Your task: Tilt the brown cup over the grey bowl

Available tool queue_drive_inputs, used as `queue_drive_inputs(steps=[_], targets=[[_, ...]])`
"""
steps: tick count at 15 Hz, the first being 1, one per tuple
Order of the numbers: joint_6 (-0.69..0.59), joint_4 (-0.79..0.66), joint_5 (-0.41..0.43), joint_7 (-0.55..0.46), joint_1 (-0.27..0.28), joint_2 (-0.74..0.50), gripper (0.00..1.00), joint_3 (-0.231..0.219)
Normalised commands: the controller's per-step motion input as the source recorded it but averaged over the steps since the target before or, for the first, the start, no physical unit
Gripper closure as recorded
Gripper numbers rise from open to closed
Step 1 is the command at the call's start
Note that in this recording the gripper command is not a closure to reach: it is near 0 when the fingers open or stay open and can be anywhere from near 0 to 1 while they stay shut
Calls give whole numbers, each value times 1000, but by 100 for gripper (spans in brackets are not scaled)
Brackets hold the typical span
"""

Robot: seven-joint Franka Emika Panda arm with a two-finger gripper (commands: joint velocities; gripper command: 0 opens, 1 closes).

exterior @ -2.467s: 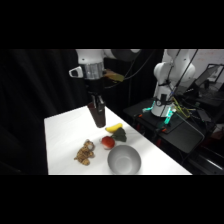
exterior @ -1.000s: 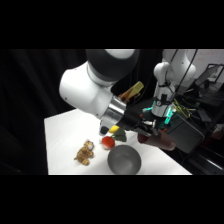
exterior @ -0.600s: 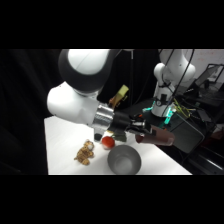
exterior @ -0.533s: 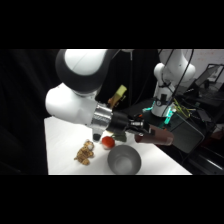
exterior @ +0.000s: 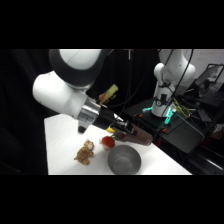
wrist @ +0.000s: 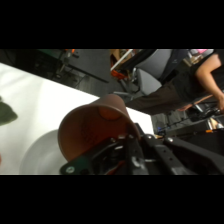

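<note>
Hand (exterior: 131,131) grasping the small reddish-brown tapered cup (exterior: 141,136), tipped nearly sideways above the counter (exterior: 62,142).
The cup hangs just above the wide grey metallic bowl (exterior: 123,161), at its 1 o'clock rim.

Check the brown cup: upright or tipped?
Tipped. The brown cup lies near sideways in the gripper, above the grey bowl.

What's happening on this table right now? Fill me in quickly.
The white robot arm holds the brown cup in its gripper and has it tipped nearly sideways just above the grey bowl. A red fruit and a small brown toy sit on the white table beside the bowl. A person's arm shows in the background.
</note>
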Motion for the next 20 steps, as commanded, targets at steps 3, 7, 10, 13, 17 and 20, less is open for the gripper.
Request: queue_drive_inputs(steps=[3,7,10,13,17,20], targets=[[530,-455,-376,5,24,-473,15,-128],[589,-674,-336,24,-49,-658,15,-119],[637,-736,-232,75,-118,-713,15,-104],[781,-737,-127,169,-107,-562,15,-86],[895,-676,-54,289,-43,-330,15,-51],[785,-473,-48,323,10,-83,15,-19]])
